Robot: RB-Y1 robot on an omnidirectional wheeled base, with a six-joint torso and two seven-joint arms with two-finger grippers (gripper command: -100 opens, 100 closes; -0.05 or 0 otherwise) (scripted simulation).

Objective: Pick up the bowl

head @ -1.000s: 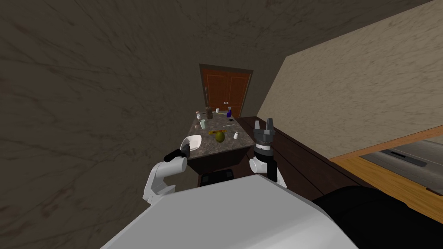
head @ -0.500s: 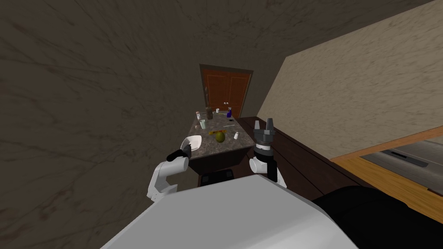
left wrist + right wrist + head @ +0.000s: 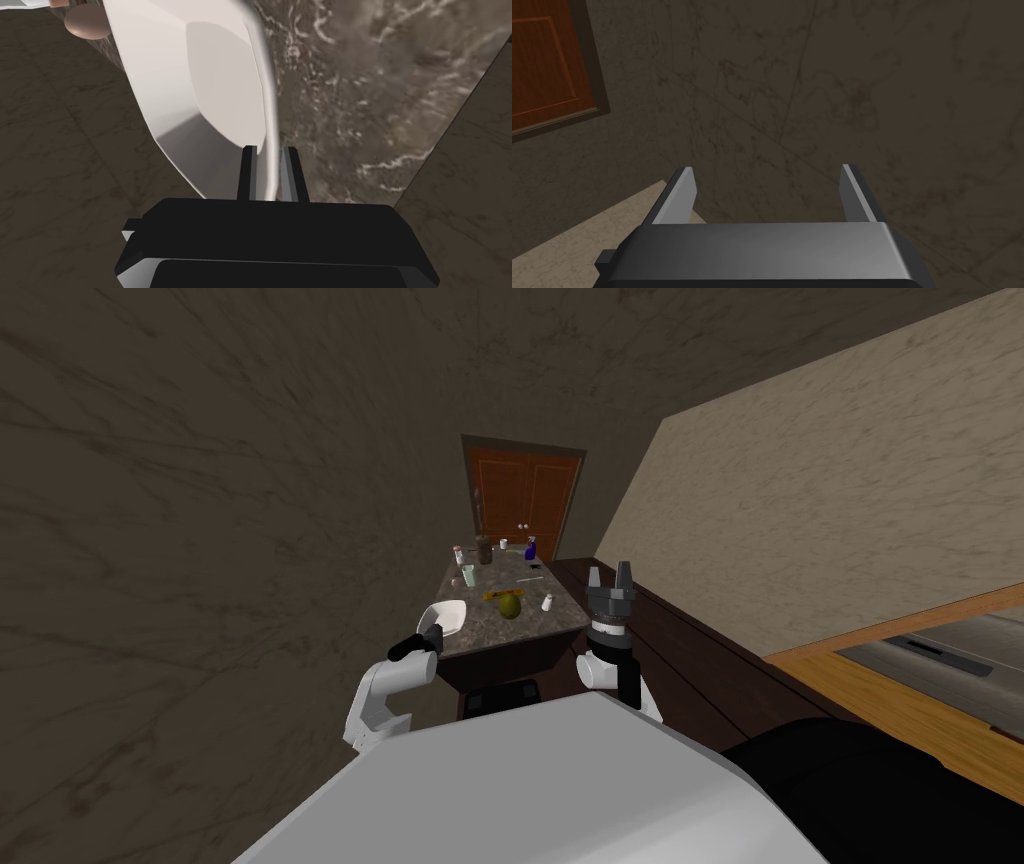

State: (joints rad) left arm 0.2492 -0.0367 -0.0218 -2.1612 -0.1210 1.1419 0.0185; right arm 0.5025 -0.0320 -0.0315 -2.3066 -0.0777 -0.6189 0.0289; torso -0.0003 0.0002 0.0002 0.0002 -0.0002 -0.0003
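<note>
Two thin fingers of the left gripper (image 3: 270, 172) stand narrow, pinching the rim of the plain white, shallow bowl (image 3: 200, 90) between them. Log the bowl as smooth and unpatterned, with a flat base, sloped faceted sides and a thin rounded lip. Your left wrist view gives this rim grip, and a tan rounded object (image 3: 86, 22) just past the bowl.

From the head view you get placement instead: the left gripper (image 3: 432, 636) is at the bowl (image 3: 446, 616), which is at the near left corner of the dark brown, white-veined stone countertop (image 3: 530, 630). Whether the bowl touches the top, you cannot tell.

The right gripper (image 3: 611, 578) is held up beside the countertop's right edge; your right wrist view shows its fingers wide apart (image 3: 767, 195), gripping nothing.

Farther along the top: a round green fruit (image 3: 510, 605), a small white shaker (image 3: 546, 602), then a dark jar (image 3: 485, 551) and a blue bottle (image 3: 530, 552). Beyond is an orange-brown double door (image 3: 522, 493).
</note>
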